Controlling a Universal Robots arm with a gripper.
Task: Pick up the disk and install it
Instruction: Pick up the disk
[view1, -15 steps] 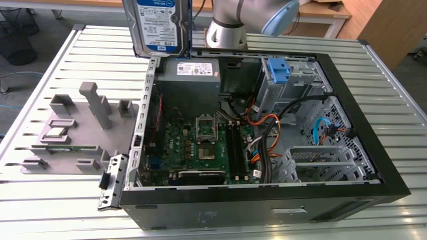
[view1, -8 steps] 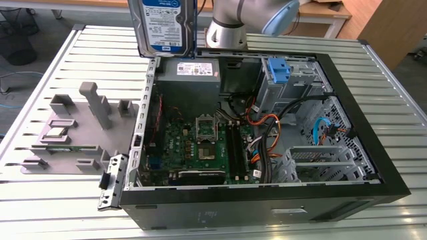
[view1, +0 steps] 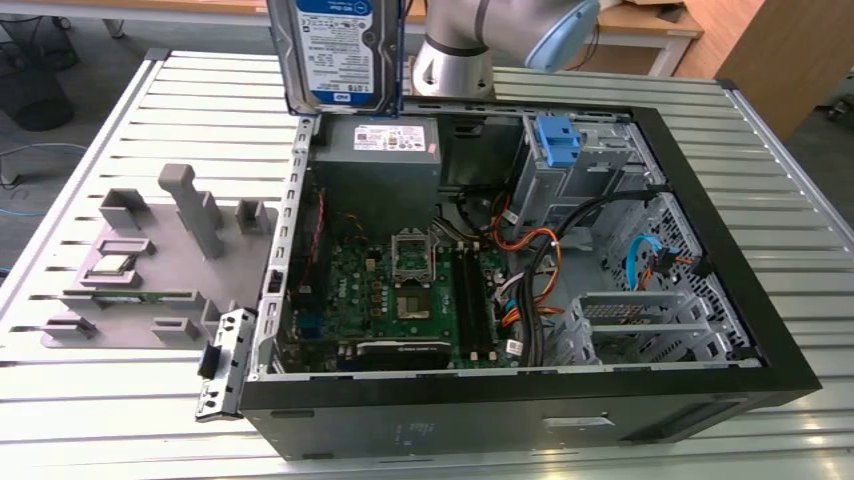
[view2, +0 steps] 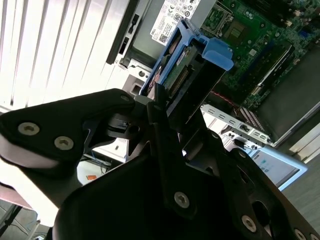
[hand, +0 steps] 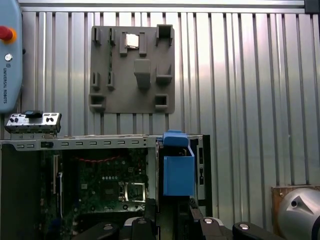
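Observation:
The disk hangs upright in the air at the top of the exterior view, its blue-and-white label facing the camera and a blue bracket along its edges. It is above the far edge of the open computer case, over the grey power supply. In both wrist views my gripper is shut on the disk, its black fingers clamped on its sides. The first wrist view shows the disk end-on as a blue block in front of the gripper.
The case lies open on a slatted metal table, with motherboard, cables and a drive bay holding a bare blue bracket. A grey fixture plate with raised blocks lies to the exterior view's left. The arm's base stands behind the case.

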